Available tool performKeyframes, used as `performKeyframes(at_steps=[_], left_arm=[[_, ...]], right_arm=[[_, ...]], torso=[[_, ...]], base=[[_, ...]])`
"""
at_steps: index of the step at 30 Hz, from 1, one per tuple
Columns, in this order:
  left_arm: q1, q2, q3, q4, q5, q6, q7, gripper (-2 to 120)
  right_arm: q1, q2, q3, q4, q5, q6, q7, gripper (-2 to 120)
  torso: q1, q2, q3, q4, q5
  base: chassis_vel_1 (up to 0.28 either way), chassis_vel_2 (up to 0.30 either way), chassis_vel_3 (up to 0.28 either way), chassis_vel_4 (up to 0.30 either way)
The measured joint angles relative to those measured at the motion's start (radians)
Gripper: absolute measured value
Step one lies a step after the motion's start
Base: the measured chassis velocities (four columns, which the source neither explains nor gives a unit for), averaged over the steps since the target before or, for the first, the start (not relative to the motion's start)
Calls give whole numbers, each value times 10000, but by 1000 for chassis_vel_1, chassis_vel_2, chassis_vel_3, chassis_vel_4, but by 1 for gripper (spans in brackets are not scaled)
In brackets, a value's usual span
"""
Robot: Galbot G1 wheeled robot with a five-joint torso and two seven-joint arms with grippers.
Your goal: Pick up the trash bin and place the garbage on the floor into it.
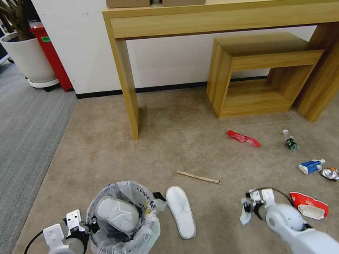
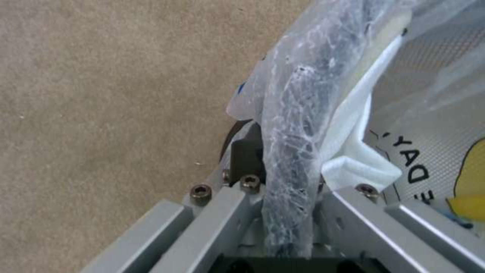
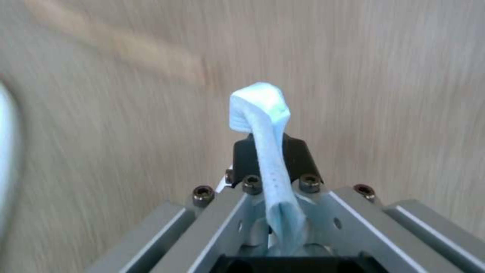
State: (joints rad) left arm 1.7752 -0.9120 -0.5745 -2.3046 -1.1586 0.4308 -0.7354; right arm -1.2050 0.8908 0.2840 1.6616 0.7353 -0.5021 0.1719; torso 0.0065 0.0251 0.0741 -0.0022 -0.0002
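The left tool (image 2: 290, 212) clamps the trash bin (image 2: 303, 125) rim over beige carpet (image 2: 101, 94).

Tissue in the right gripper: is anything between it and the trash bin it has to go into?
Nothing visible blocks the way. The right gripper holds the tissue above the carpet; the white slipper lies flat on the floor between it and the trash bin, low enough to pass over. The left gripper clamps the bin's rim.

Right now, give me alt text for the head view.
Left gripper holds the bagged bin by its rim, one slipper inside; right gripper holds a tissue. A second slipper, stick and other litter lie on the carpet.
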Motion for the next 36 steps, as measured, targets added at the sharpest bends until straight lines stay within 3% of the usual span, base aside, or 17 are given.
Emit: performKeyframes(at_steps=[1,4,5,8,9,11,12,13,15,18,26,36], left_arm=[[0,0,0,0,0,0,0,0],[22,32,-30,-102,-252,3,-119,0],[22,32,-30,-102,-252,3,-119,0],[13,69,-47,-156,-567,3,-238,0],[13,69,-47,-156,-567,3,-238,0],[-92,64,24,-73,-612,1,-254,0],[-92,64,24,-73,-612,1,-254,0],[-170,51,83,13,-616,-5,-255,0],[-288,32,148,134,-609,-31,-254,0],[-372,31,165,251,-588,-41,-247,0],[-447,44,192,463,-446,-72,-203,0],[-489,56,270,553,-279,-91,-137,0]], right_arm=[[0,0,0,0,0,0,0,0],[257,-108,44,-65,-974,2361,-1519,0],[257,-108,44,-65,-974,2361,-1519,0],[766,-308,-376,-322,-1093,5853,-4418,0],[766,-308,-376,-322,-1093,5853,-4418,0],[1364,-448,-967,-416,-633,7253,-6773,0],[1364,-448,-967,-416,-633,7253,-6773,0],[1735,-514,-1408,-454,-426,7630,-7731,0],[2264,-601,-2085,-383,-304,7841,-8548,0],[2663,-663,-2627,-79,-120,7825,-8771,0],[4185,-794,-4031,1069,1446,7220,-8540,0],[6004,-988,-6469,1168,2190,6914,-8366,0]], torso=[[0,0,0,0,0],[0,0,0,0,1],[0,0,0,0,1],[0,0,1,0,5],[0,0,1,0,5],[0,0,0,0,1],[0,0,0,0,1],[0,0,0,2,2],[0,0,1,2,1],[0,0,1,1,3],[0,0,0,2,1],[0,0,0,0,3]], base=[[0,0,0,0],[0,0,0,0],[0,0,0,0],[0,0,0,0],[0,0,0,0],[0,0,0,0],[0,0,0,0],[0,0,0,0],[0,0,0,0],[0,0,0,0],[0,0,0,0],[0,0,0,0]])
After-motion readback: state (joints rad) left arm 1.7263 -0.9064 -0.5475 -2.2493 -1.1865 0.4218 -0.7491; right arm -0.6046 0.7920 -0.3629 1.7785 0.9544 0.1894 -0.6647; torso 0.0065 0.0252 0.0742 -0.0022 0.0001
